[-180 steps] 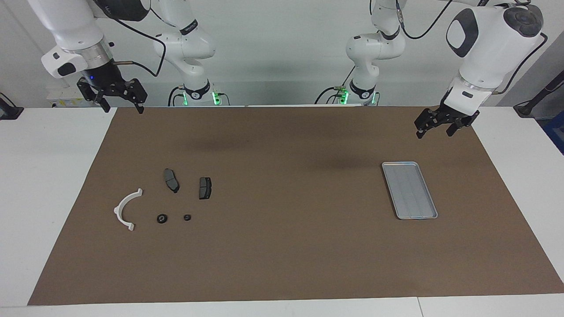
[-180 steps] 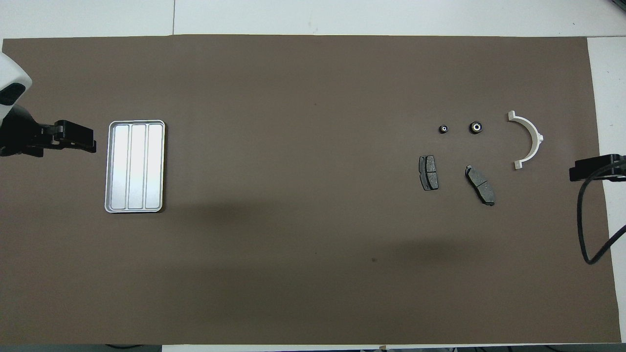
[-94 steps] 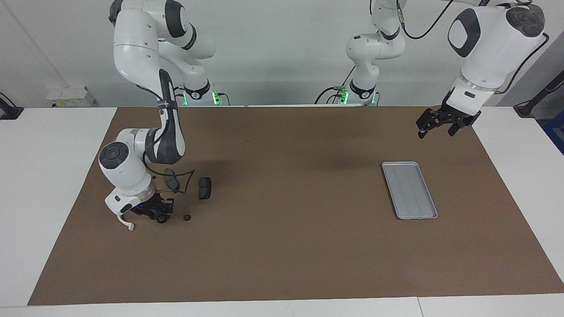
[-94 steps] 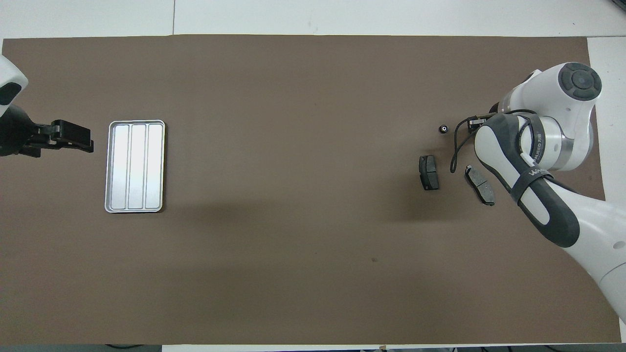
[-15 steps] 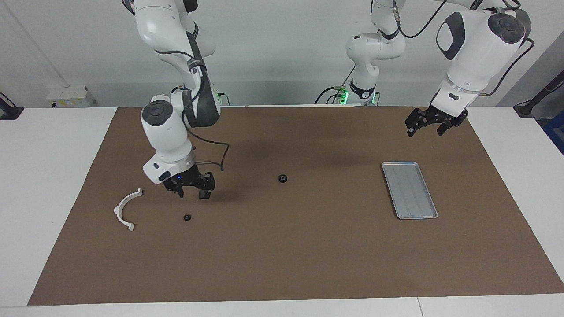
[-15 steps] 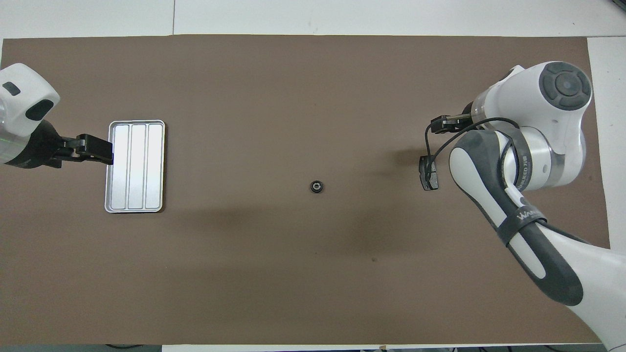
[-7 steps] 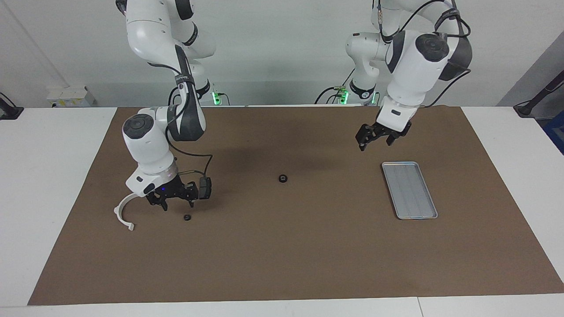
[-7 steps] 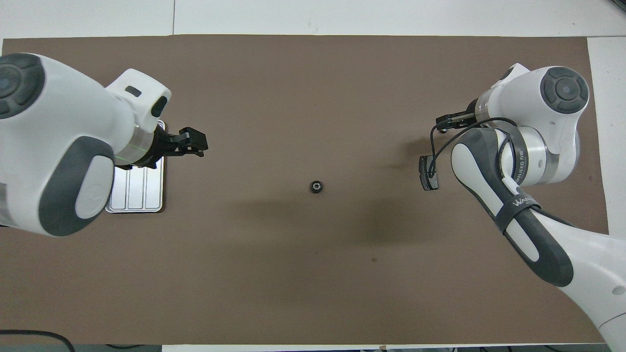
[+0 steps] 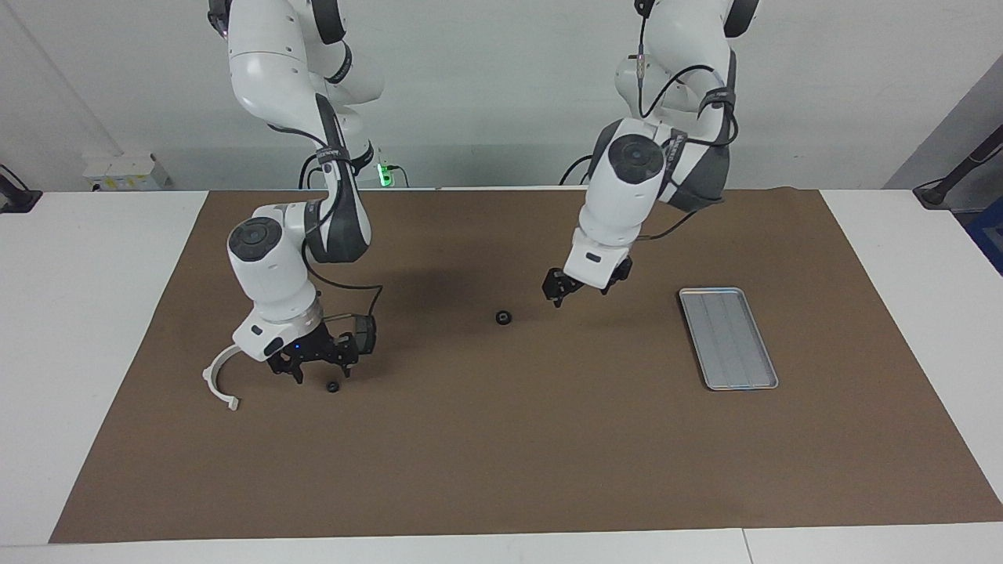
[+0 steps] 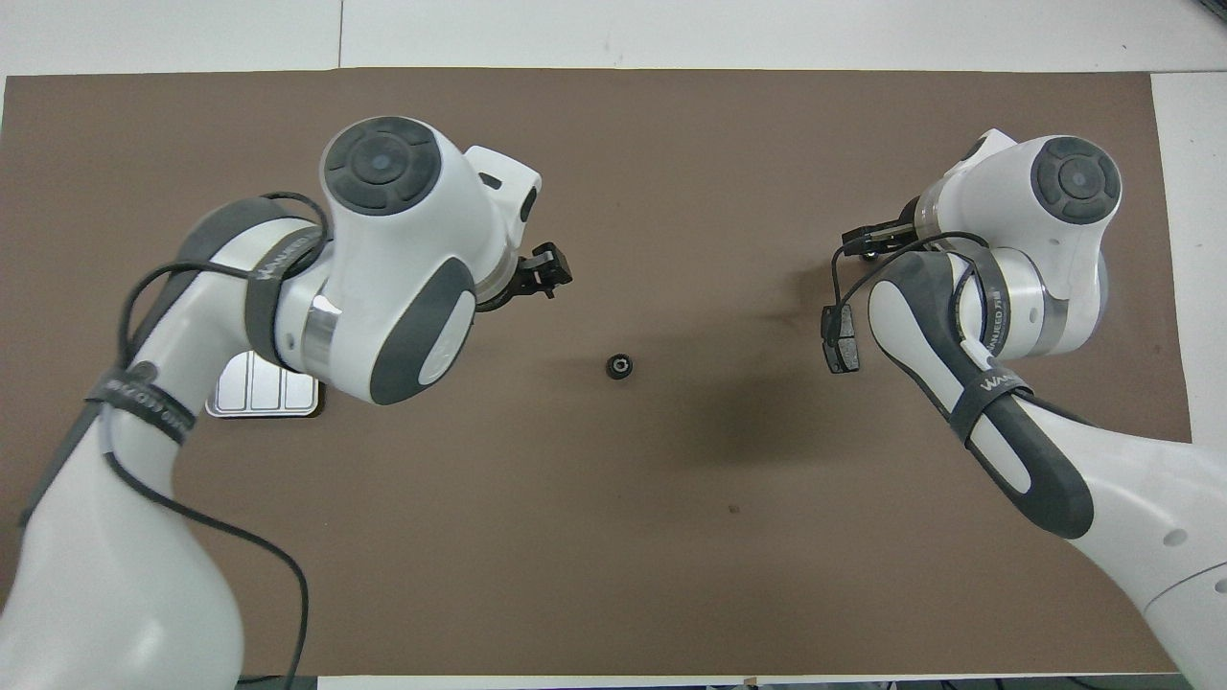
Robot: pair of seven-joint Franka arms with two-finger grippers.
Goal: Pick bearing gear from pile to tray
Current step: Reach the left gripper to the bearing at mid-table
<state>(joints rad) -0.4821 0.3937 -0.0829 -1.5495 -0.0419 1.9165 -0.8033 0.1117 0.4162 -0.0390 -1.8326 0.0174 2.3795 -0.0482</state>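
The bearing gear [image 9: 504,317] is a small black ring lying flat mid-mat. The left gripper [image 9: 581,294] hangs spread beside it; the right gripper [image 9: 317,368] is spread too

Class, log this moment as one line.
left gripper: open, over mat beside bearing | right gripper: open, over pile | bearing: on mat, outside tray

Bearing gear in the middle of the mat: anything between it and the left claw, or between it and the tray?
Nothing visible. The bearing gear lies alone on bare mat; the left claw hangs just beside it, toward the tray, with only open mat from gear to tray.
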